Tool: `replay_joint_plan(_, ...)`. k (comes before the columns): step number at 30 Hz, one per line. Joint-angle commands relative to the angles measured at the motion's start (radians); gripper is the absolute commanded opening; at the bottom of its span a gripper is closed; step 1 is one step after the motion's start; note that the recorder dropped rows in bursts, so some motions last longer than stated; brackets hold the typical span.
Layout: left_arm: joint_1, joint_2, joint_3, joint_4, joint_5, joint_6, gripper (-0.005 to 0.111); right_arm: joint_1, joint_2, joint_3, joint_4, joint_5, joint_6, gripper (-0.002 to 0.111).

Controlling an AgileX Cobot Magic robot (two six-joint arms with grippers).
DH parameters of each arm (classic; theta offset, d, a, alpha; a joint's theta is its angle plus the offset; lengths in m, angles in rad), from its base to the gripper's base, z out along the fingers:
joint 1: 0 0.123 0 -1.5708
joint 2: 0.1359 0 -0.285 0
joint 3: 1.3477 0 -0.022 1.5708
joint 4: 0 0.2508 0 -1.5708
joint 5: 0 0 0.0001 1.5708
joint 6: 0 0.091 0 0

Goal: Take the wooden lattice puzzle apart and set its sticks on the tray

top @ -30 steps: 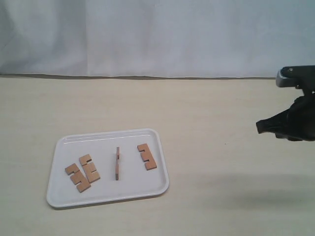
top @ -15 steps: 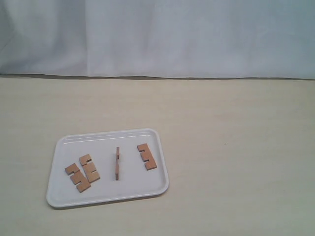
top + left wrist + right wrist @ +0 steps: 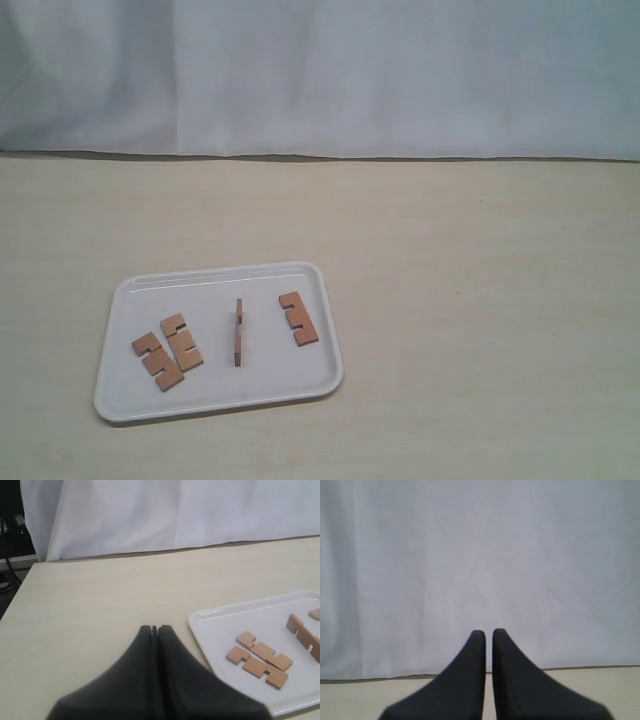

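Reddish-brown wooden sticks (image 3: 298, 318), four in all, lie separated on the white tray (image 3: 225, 271) at the near left of the table (image 3: 480, 300); one stands on edge; nothing remains interlocked. The right arm, at the right edge a second ago, has left the exterior view; the task looks finished. The left gripper (image 3: 154, 628) is pressed closed and empty; the right gripper (image 3: 488, 632) shows only a slit and holds nothing.
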Motion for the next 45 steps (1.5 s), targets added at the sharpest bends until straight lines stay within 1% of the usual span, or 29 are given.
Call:
replay_joint_plan(1,0.003,-0.002,0.003,-0.002,-0.005,-0.001,0.0,-0.001,-0.005,0.001,-0.026,0.014,0.004,0.005)
replay_joint_plan(4,0.003,-0.002,0.003,-0.002,-0.005,-0.001,0.0,-0.001,-0.005,0.003,-0.029,0.021,0.015,0.005)
replay_joint_plan(6,0.003,-0.002,0.003,-0.002,-0.005,-0.001,0.0,-0.001,-0.005,0.006,0.04,0.02,0.02,0.005)
replay_joint_plan(9,0.003,-0.002,0.003,-0.002,-0.005,-0.001,0.0,-0.001,-0.005,0.029,0.021,-0.018,0.011,0.005)
replay_joint_plan(13,0.003,-0.002,0.003,-0.002,-0.005,-0.001,0.0,-0.001,-0.005,0.127,0.019,-0.084,0.011,0.005)
replay_joint_plan(17,0.003,-0.002,0.003,-0.002,-0.005,-0.001,0.0,-0.001,-0.005,0.269,0.038,-0.188,0.018,0.005)
replay_joint_plan(18,0.003,-0.002,0.003,-0.002,-0.005,-0.001,0.0,-0.001,-0.005,0.269,0.038,-0.203,0.025,0.005)
replay_joint_plan(20,0.003,-0.002,0.003,-0.002,-0.005,-0.001,0.0,-0.001,-0.005,0.269,0.037,-0.112,0.029,0.005)
replay_joint_plan(35,0.003,-0.002,0.003,-0.002,-0.005,-0.001,0.0,-0.001,-0.005,0.269,0.054,-0.09,0.012,0.005)
replay_joint_plan(45,0.003,-0.002,0.003,-0.002,-0.005,-0.001,0.0,-0.001,-0.005,0.269,0.03,0.012,0.015,0.005)
